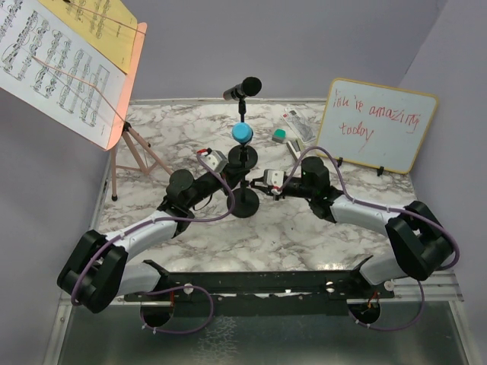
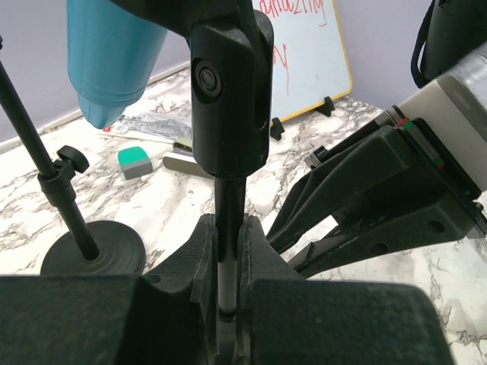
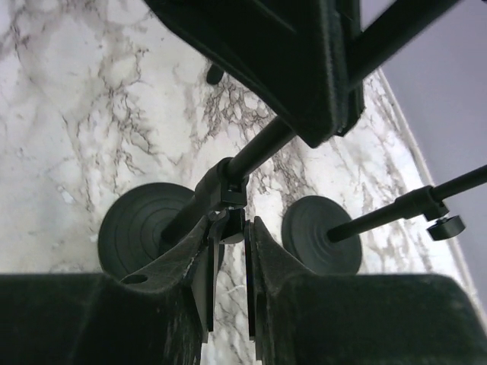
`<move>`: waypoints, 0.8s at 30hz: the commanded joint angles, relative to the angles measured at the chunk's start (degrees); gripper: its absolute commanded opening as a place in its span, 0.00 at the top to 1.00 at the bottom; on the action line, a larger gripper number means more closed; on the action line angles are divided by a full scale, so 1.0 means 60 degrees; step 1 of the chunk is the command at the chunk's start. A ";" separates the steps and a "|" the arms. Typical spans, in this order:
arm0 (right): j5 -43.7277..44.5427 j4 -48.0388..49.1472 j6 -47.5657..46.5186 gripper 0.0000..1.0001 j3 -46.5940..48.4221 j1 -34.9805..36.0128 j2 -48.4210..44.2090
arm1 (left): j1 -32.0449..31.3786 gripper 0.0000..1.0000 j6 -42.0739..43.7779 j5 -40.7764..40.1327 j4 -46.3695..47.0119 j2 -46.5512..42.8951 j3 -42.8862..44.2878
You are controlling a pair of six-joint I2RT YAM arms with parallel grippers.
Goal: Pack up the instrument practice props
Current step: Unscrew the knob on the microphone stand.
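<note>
Blue mic (image 1: 242,134) sits in clip on front mic pole (image 2: 228,201), centre of marble table (image 1: 304,228). Black mic (image 1: 242,88) on rear pole (image 2: 57,186) just behind. Both poles thin, black, w/ round flat base. L gripper (image 2: 228,255) pinches front pole shaft below clip. R gripper (image 3: 228,243) jaws narrow around height knob (image 3: 227,217); firm grip or not, cannot tell.

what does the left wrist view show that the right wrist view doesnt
Only left wrist: the blue microphone, the whiteboard, the green eraser, and the left end effector shut on a mic pole. Only right wrist: both round bases together, and the right end effector straddling the pole clamp. Both: the held pole, the second pole and the marble table.
</note>
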 commanded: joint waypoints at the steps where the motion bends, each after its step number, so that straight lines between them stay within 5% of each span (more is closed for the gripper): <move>1: -0.0055 -0.2131 -0.2180 1.00 -0.0182 0.0302 -0.0317 | -0.0037 1.00 0.0040 0.0656 -0.0864 0.0295 0.0123; 20: 0.7070 -0.1496 -0.7982 1.00 -0.0800 0.2947 -0.0409 | -0.0030 1.00 -0.0057 0.0495 -0.0959 0.0234 0.0160; 24: 0.6167 -0.2156 -0.6524 0.99 -0.0404 0.2971 -0.0872 | -0.0016 1.00 -0.0012 0.0473 -0.0988 0.0236 0.0144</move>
